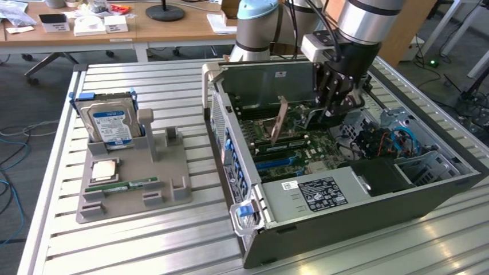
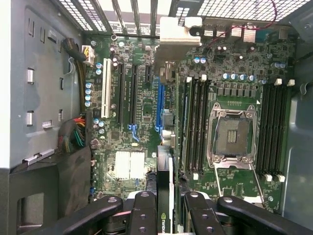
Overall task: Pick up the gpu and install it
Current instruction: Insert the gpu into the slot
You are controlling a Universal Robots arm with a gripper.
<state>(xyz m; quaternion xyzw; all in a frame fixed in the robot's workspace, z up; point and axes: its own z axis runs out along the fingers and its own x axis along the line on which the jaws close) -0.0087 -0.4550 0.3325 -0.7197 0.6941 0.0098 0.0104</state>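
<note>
A: State of the gripper (image 2: pixel 167 219)?
B: Partly open and opening, letting go of the graphics card (image 2: pixel 165 171), still edge-on between the two black fingers (image 2: pixel 143 210).
A: And the place of the card?
B: Inside the open computer case (image 1: pixel 367 209), down over the motherboard (image 2: pixel 142 98). Lengthwise along the row of long slots, just beside the blue slot (image 2: pixel 159 105), with the pale metal bracket (image 2: pixel 178 34) at the far end, near the slotted rear wall of the case.
A: Seated in the slot?
B: Cannot tell from here. Blue slot partly in sight beside the card's edge.
A: Near anything else on the board?
B: Between the blue slot and a bank of black memory slots (image 2: pixel 195 122); beyond those, the square processor socket (image 2: pixel 234 129) with its metal frame.
A: Outside the case?
B: On the slatted metal table (image 1: pixel 114 246), toward the exterior view's left, near the case but not touching it, a grey holder (image 1: pixel 172 175). Standing upright in it, a hard drive (image 1: pixel 113 126) with a blue label; lying flat in front of that, a small square chip (image 1: pixel 105 169) and a narrow green memory stick (image 1: pixel 122 186).
A: Arm (image 1: pixel 367 17)?
B: Reaching down from above into the case, at the side nearer the exterior view's right
</note>
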